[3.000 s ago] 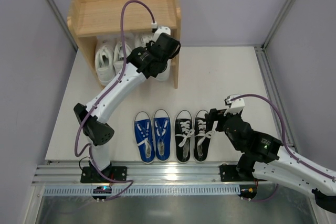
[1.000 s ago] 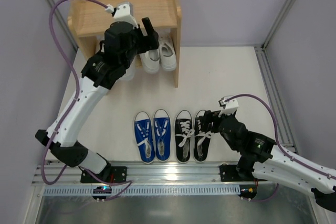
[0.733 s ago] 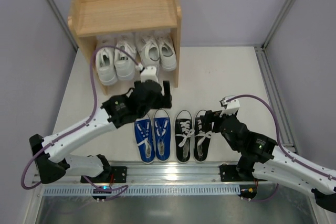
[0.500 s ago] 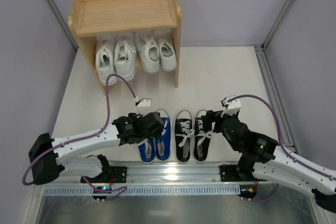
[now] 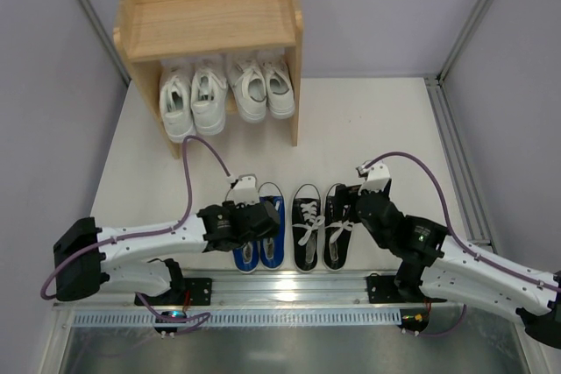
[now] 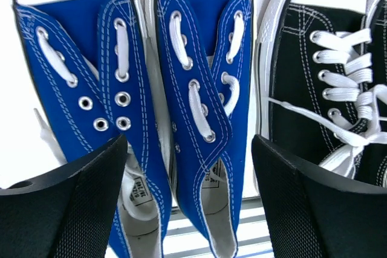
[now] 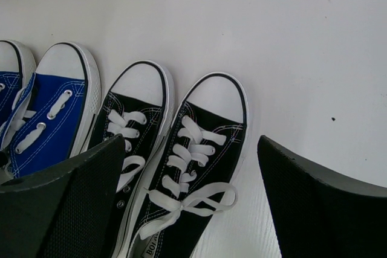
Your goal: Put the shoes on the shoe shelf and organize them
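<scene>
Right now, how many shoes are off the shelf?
4, in one row at the near edge: blue sneaker, second blue sneaker, black sneaker, second black sneaker, left to right from above. None looks hidden.

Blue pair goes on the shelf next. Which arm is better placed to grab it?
Left. The left gripper hangs open right above the blue sneakers, its jaws spanning most of the pair. The right gripper, also open, sits over the black sneakers, farther from the blue ones.

4 all-white sneakers (image 5: 209, 98); light natural wood shelf (image 5: 210, 15); 2 blue sneakers (image 6: 199, 40), 2 black sneakers (image 7: 225, 136), both pairs white-laced, white-toed.
</scene>
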Motion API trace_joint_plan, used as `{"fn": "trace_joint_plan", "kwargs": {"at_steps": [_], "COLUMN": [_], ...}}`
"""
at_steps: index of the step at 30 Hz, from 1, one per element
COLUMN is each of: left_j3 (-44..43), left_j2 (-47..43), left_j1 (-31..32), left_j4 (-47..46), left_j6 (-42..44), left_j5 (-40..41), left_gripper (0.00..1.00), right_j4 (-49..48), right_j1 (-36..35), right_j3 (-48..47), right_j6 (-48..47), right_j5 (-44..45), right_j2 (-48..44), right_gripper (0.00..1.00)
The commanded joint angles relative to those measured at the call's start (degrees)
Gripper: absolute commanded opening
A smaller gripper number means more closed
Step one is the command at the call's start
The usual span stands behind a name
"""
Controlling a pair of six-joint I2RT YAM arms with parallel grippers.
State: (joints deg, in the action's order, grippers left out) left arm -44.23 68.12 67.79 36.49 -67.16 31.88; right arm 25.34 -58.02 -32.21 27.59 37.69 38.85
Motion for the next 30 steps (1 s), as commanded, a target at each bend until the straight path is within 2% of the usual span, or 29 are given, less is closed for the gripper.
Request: {"fn": "trace_joint_plan", "kwargs": {"at_steps": [1,8,11,12,13,15,16,17,18,21,23,27,29,30], "left_j3": [-0.94,-0.42,1.33,2.64,3.26,4.76,6.16,6.87,7.48,10.21,12.23,14.52,14.52,14.43], "left_j2": [3.59,10.19,10.90,10.90,10.81,10.98,11.25,11.68,12.56,13.97,15.20,17.04,19.24,20.12], "left_j1": [1.03,1.56,1.56,1.56,1.56,1.56,1.56,1.56,1.56,1.99,2.69,3.66,3.84,3.93], "left_j4": [-1.43,0.77,0.26,-0.10,-0.80,-2.64,-3.09,-3.61,-4.58,-6.43,-7.04,-8.53,-9.59,-10.73], "left_j6": [-5.26,-10.01,-11.59,-11.77,-12.29,-13.00,-13.70,-13.96,-14.23,-15.55,-17.29,-19.15,-18.98,-18.11], "left_j5": [2.31,3.10,2.75,2.58,2.14,1.43,1.08,0.21,-0.23,-1.64,-1.91,-1.73,-2.17,-2.61], "left_gripper": [0.81,0.81,0.74,0.70,0.59,0.50,0.40,0.35,0.23,0.14,0.15,0.38,0.40,0.34], "right_j4": [-1.09,-1.00,-0.73,-0.73,-0.82,-0.91,-0.91,-1.00,-0.91,-0.91,-0.82,-0.91,-1.08,-1.17], "right_j1": [-0.08,-0.08,-0.08,-0.08,-0.08,-0.08,-0.08,-0.08,0.01,-0.08,-0.08,-0.08,-0.08,-0.08], "right_j3": [-2.16,-2.07,-1.55,-1.37,-1.19,-0.75,-0.75,-0.67,-0.58,-0.40,-0.31,0.04,0.21,0.21], "right_j6": [0.62,0.36,0.53,0.53,0.53,0.53,0.44,0.53,0.53,0.53,0.53,0.53,0.62,0.62], "right_j5": [0.28,0.37,0.45,0.37,0.36,0.45,0.37,0.28,0.19,0.19,0.01,-0.16,-0.34,-0.43], "right_j2": [1.05,1.32,0.62,0.44,0.26,0.09,-0.09,-0.09,-0.09,-0.09,-0.27,-0.62,-0.79,-0.79], "right_gripper": [0.91,0.91,0.91,0.91,0.90,0.90,0.90,0.91,0.90,0.90,0.91,0.90,0.90,0.90]}}
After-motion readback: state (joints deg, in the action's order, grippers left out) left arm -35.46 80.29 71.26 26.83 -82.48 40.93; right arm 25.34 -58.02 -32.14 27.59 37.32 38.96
